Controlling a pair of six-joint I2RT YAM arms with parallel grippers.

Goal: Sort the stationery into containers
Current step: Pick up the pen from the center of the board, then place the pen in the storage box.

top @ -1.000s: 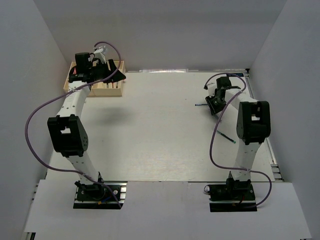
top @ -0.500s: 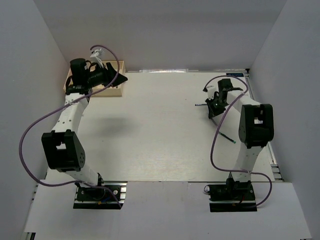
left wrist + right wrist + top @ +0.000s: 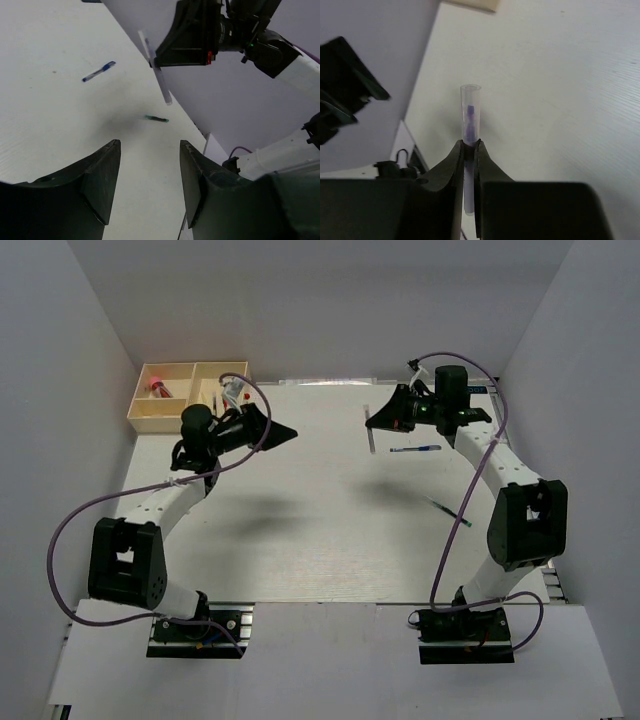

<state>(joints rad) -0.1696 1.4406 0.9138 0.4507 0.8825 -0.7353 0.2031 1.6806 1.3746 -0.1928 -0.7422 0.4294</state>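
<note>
The cream tray (image 3: 142, 412) stands at the back left; a pink cylinder (image 3: 157, 387) lies in a small compartment and pens (image 3: 233, 390) in the larger one. My right gripper (image 3: 373, 421) is shut on a clear pen (image 3: 369, 430) with a purple core (image 3: 470, 120), held above the table at mid-back. My left gripper (image 3: 287, 432) is open and empty (image 3: 149, 142), raised and facing the right gripper. A blue pen (image 3: 415, 449) and a dark green-tipped pen (image 3: 452, 512) lie on the table at the right; both also show in the left wrist view (image 3: 99, 71) (image 3: 156, 118).
Grey walls close in the table at left, back and right. The left arm's purple cable (image 3: 60, 530) loops out toward the left wall. The right arm's cable (image 3: 440, 560) hangs over the right side of the table.
The left gripper left the tray and swung right toward the table's middle. The right gripper rose from the table with the clear pen and moved left.
</note>
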